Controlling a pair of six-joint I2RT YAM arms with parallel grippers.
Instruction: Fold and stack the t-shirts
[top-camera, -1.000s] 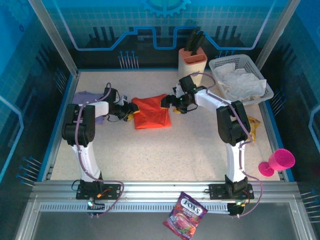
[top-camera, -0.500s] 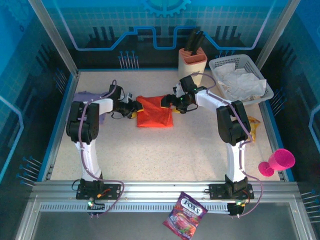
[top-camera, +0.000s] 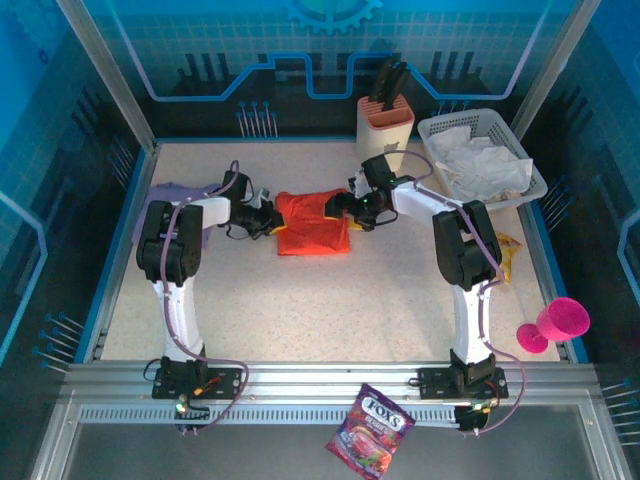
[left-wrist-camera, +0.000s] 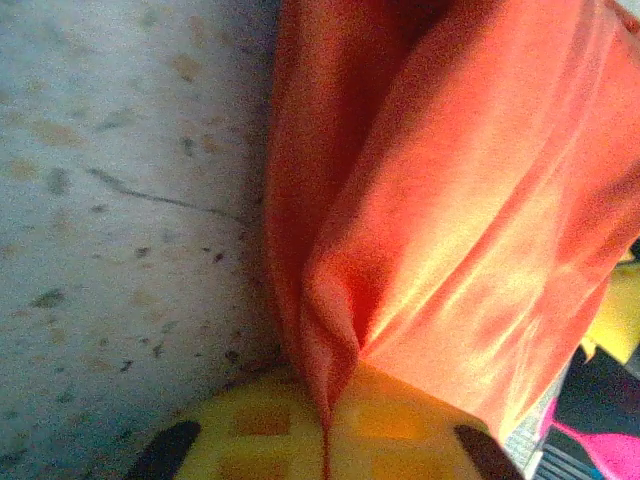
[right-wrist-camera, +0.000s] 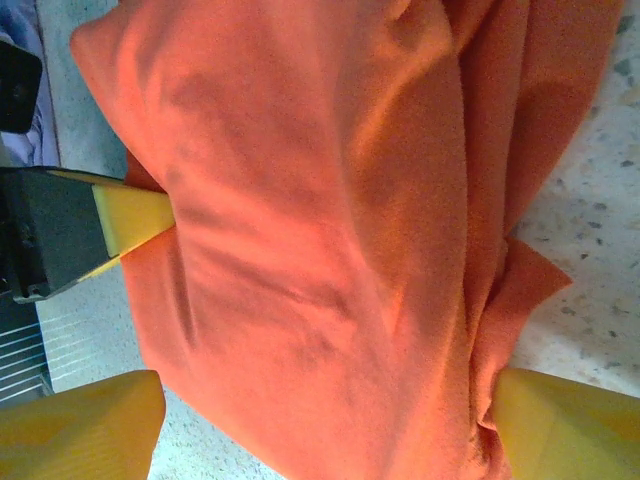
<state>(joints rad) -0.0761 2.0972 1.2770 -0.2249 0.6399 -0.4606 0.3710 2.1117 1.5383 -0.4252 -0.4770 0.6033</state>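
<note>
Orange t-shirt (top-camera: 315, 230) pinched in left pincer (top-camera: 271, 222), right pincer (top-camera: 341, 207) wide astride it

- Orange-red t-shirt (left-wrist-camera: 450, 200): runs off the top and right edges of the left wrist view, so its outline can't be traced there.
- Left gripper (left-wrist-camera: 325, 430): pinch line in plain view, the pads meeting on a thin strip of the shirt.
- Right gripper (right-wrist-camera: 325, 400): both fingers (right-wrist-camera: 80, 430) cut off by the bottom edge of the right wrist view.
- Lavender t-shirt (top-camera: 160, 192): largely behind the left arm (top-camera: 165, 250) from above.
- Basket (top-camera: 535, 185): contents are white and too small to identify.
</note>
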